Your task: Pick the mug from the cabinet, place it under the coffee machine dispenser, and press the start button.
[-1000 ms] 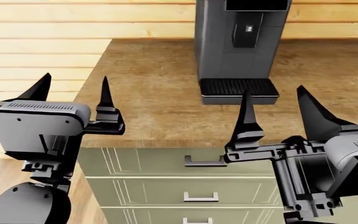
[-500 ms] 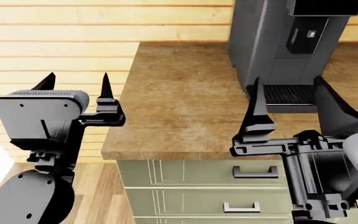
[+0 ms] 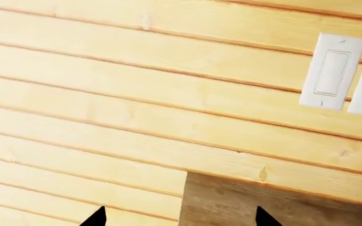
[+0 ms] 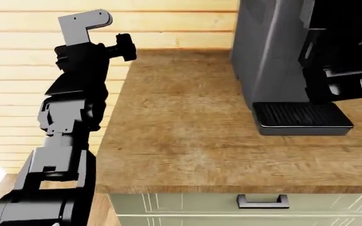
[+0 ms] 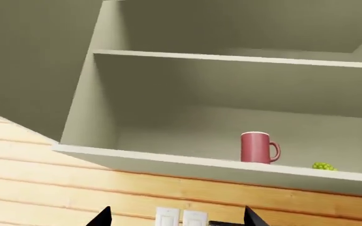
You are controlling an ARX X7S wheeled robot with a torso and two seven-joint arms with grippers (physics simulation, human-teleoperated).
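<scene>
In the left wrist view, the two dark fingertips of the left gripper stand well apart, released and holding nothing. Beyond them are a pale plank wall, two white wall switches and a corner of the wooden counter.

In the head view, the left arm is raised beside the counter's left edge, its gripper turned toward the wall. The coffee machine stands at the back right of the counter with its black ribbed tray in front. The right arm is a dark shape across the machine's front, hiding the spout. A drawer handle shows below.

In the right wrist view, the right gripper is also released, its tips spread and empty. The mug stands upright on the lower shelf of the open cabinet, handle to one side, with a small green thing near it. Two switches show on the wall below.
</scene>
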